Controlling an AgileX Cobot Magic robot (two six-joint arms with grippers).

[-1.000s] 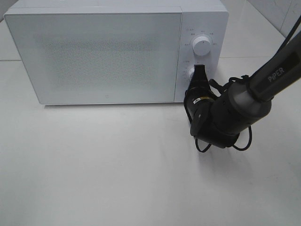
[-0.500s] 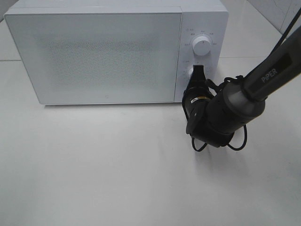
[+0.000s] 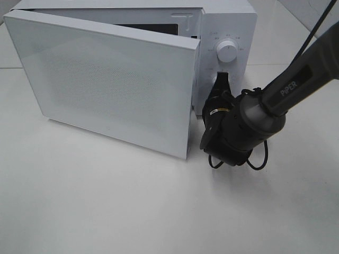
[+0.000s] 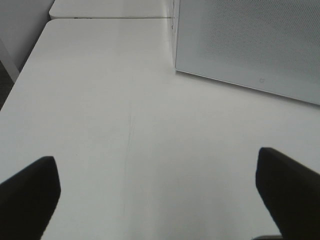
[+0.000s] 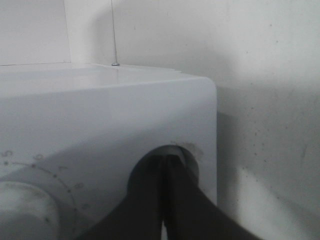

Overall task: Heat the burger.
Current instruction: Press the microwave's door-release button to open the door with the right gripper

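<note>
White tabletop (image 3: 106,211), microwave (image 3: 233,21) at 12 o'clock. The right gripper (image 3: 221,80), pinched together, pokes the lower control, probably the door release, so the door (image 3: 106,79) stands ajar. Meanwhile the left gripper (image 4: 160,195) hangs spread apart. No burger in sight.

- The right arm (image 3: 304,71) wears a dark grey, rounded casing, with "PIPER" lettering (image 3: 290,88) in pale capitals running along it.
- Its wrist housing (image 3: 249,124) is a bulky matte black barrel, with a lighter grey collar where it meets the forearm.
- A small yellow-and-white label (image 3: 219,111) sits on the black body nearer the tip.
- A thin black cable (image 3: 259,166) hangs in loose loops under the housing.
- The right gripper (image 3: 221,79) is black and tapers to a narrow point.
- The left gripper (image 4: 155,167) shows only two blunt, matte black fingers (image 4: 30,195).
</note>
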